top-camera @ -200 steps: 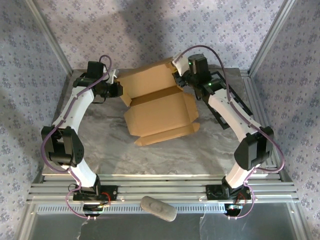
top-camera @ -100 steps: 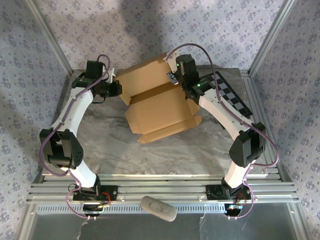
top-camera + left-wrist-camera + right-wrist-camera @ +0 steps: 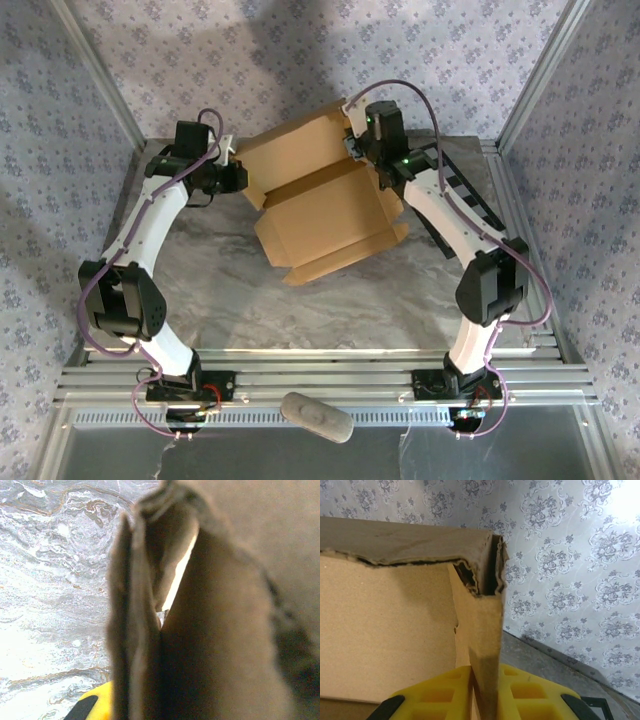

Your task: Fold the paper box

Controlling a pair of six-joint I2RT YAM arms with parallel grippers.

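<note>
Pinching a raised wall of the paper box (image 3: 320,215) between its yellow pads (image 3: 525,692), the right gripper (image 3: 485,695) is holding the far right corner. The left gripper (image 3: 238,178) is sitting at the far left edge; it is closed on the box wall. The box is held up above the worktop (image 3: 210,285), long axis spanning both grippers.

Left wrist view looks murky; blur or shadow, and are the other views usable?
Left wrist: both; the tan-brown cardboard box sits too close, dark and out of focus, while the marble tabletop blows out white. Right wrist: cardboard edge sharp, glare on the patterned wallpaper top right. Top external: sharp throughout.
</note>
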